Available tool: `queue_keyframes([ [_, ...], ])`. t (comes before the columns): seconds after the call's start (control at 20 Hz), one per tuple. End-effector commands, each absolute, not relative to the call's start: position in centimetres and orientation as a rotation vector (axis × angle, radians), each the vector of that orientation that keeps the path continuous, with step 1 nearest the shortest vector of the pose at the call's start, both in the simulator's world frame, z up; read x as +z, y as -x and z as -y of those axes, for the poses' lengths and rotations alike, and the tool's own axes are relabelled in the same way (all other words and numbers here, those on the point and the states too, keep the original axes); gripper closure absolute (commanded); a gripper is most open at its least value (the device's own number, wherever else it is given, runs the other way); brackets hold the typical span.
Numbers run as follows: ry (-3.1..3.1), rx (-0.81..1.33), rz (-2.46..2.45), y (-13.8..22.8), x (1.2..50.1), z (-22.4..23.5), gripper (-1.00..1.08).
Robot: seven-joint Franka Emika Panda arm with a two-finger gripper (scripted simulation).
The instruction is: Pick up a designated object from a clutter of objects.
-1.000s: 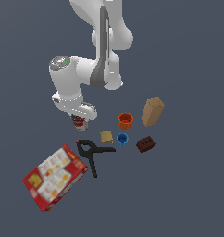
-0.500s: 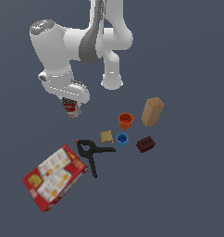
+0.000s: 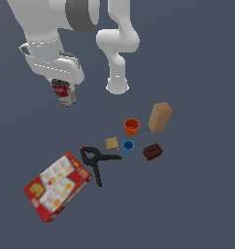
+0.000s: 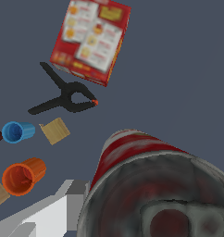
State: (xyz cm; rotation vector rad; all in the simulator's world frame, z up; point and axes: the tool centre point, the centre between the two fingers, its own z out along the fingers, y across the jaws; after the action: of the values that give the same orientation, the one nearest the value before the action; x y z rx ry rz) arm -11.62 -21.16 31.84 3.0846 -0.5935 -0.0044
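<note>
The red and white can point(image 3: 64, 92) with a grey metal top hangs in my gripper point(image 3: 62, 87), lifted high above the floor at the exterior view's left. The jaws are shut on it. In the wrist view the can point(image 4: 151, 185) fills the near part of the picture, its grey end towards the camera. The rest of the clutter lies on the floor below: red cracker box point(image 3: 57, 186), black clamp point(image 3: 95, 160), tan block point(image 3: 111, 143), blue cup point(image 3: 128, 146), orange cup point(image 3: 131, 126), dark red brick point(image 3: 152, 151) and tan box point(image 3: 159, 116).
The arm's white base point(image 3: 117, 86) stands behind the clutter. The wrist view shows the cracker box point(image 4: 91, 39), clamp point(image 4: 67, 96), tan block point(image 4: 55, 131), blue cup point(image 4: 17, 131) and orange cup point(image 4: 22, 175) below.
The gripper has risen with the can and moved towards the exterior view's left, further from the clutter. The objects on the floor have not moved.
</note>
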Motion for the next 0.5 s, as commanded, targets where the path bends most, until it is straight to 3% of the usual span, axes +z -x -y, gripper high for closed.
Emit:
queue_keyframes([
  [0.0,-3.084,-0.001,0.593,12.0,34.2,21.7,1.08],
  [0.45,-3.086,0.000,0.591,12.8,39.6,23.0,1.08],
])
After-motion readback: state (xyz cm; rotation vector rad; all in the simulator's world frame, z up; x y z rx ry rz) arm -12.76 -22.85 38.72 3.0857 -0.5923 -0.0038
